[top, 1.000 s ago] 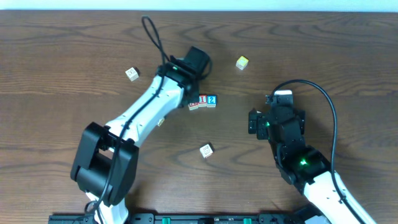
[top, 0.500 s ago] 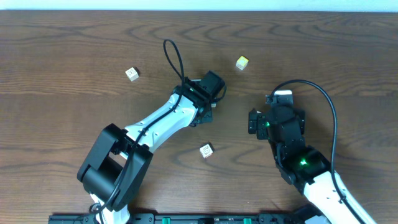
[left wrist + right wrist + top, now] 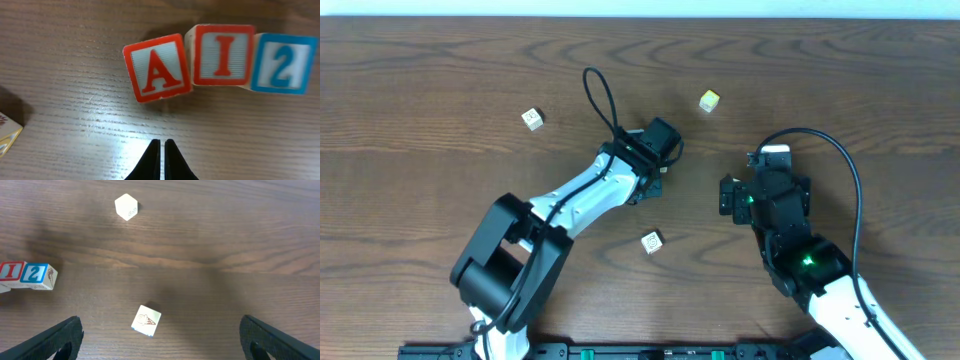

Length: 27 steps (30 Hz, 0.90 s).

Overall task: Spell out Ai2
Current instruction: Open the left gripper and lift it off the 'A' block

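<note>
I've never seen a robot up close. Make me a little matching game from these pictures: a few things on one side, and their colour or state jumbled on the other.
Column one:
1. A block
2. 2 block
3. left hand
4. right hand

Column two:
a. spread wide open
b. blue frame
c. red frame, sitting tilted
d. closed tight, holding nothing

Pairs: 1-c, 2-b, 3-d, 4-a
</note>
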Each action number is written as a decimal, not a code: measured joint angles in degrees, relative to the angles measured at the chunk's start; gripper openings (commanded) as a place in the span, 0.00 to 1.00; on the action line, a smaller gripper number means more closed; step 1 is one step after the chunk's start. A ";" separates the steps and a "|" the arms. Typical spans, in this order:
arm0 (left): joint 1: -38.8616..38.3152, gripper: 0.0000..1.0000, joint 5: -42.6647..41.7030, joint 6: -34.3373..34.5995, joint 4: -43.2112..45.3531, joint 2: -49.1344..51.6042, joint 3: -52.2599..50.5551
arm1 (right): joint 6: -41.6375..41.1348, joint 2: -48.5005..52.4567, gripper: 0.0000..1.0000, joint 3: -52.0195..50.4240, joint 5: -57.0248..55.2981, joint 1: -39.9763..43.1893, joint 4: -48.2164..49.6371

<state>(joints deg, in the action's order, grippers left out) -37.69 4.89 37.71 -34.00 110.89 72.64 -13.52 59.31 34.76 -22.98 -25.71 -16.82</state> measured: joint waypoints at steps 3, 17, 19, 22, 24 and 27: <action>0.57 0.06 0.02 0.00 0.59 1.09 0.00 | 0.00 0.00 0.99 0.00 0.00 0.00 0.00; 2.34 0.06 2.86 -0.28 4.00 1.31 0.00 | 0.00 0.00 0.99 0.00 0.00 0.00 0.00; 2.40 0.06 3.06 -0.46 4.55 1.31 0.00 | 0.00 0.00 0.99 0.00 0.00 0.00 0.00; 2.43 0.06 3.10 -0.63 5.27 1.31 0.00 | 0.00 0.00 0.99 0.00 0.00 0.00 0.00; 2.45 0.06 3.10 -0.68 5.60 1.31 0.00 | 0.00 0.00 0.99 0.00 0.00 0.00 0.00; 2.45 0.06 3.06 -0.68 5.55 1.31 0.00 | 0.00 0.00 0.99 0.00 0.00 0.00 0.00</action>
<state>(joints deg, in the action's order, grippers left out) -35.24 7.94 37.04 -28.45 112.20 72.64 -13.52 59.31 34.76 -22.98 -25.71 -16.82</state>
